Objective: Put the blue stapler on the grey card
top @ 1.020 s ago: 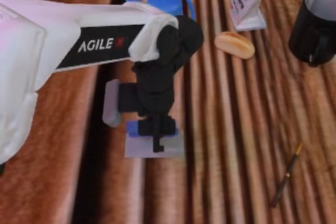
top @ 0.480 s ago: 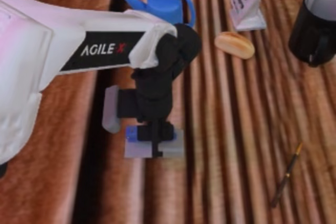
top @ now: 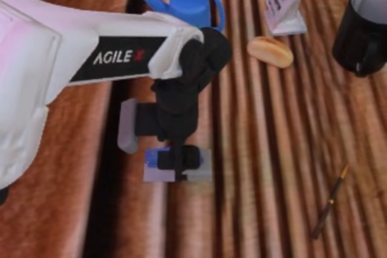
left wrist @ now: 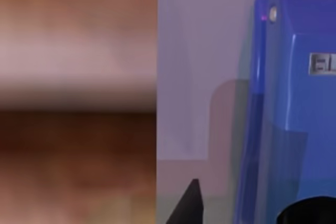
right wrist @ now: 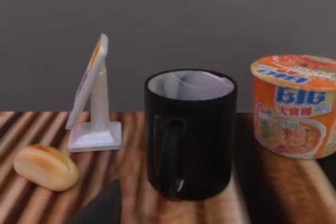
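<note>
The left pincer (top: 179, 160) is open over the blue stapler (top: 158, 158) on the grey card (top: 199, 172), hiding its middle. The right pincer is out of sight.

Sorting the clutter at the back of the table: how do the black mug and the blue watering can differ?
The black mug is black; the blue watering can is bright blue. The mug stands at the table's right edge in the open; the can stands left of centre, partly hidden by the left arm. The can has a spout, the mug none. Both stand upright and have a handle.
</note>
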Robot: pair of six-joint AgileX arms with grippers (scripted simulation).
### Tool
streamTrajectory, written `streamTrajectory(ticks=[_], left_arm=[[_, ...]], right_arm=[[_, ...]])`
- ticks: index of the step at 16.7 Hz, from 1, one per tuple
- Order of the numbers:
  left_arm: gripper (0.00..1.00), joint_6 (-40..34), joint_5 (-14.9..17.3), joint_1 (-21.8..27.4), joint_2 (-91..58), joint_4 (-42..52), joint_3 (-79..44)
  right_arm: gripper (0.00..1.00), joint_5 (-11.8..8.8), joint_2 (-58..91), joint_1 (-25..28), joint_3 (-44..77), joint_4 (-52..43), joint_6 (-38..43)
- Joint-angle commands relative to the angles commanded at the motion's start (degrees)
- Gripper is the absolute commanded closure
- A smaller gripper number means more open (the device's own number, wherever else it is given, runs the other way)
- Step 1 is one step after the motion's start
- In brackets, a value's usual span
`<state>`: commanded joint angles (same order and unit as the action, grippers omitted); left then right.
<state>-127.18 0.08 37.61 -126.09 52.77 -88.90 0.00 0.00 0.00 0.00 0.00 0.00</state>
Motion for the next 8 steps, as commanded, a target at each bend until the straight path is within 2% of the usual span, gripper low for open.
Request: streamTrajectory(ticks=[2,8], left_arm=[[0.02,0.0,0.0,0.0,0.0,0.0,0.0],[0.0,0.0,0.0,0.0,0.0,0.0,0.0]], right_arm=[[0.0,0.0,0.0,0.0,0.0,0.0,0.0],[0.0,0.0,0.0,0.0,0.0,0.0,0.0]])
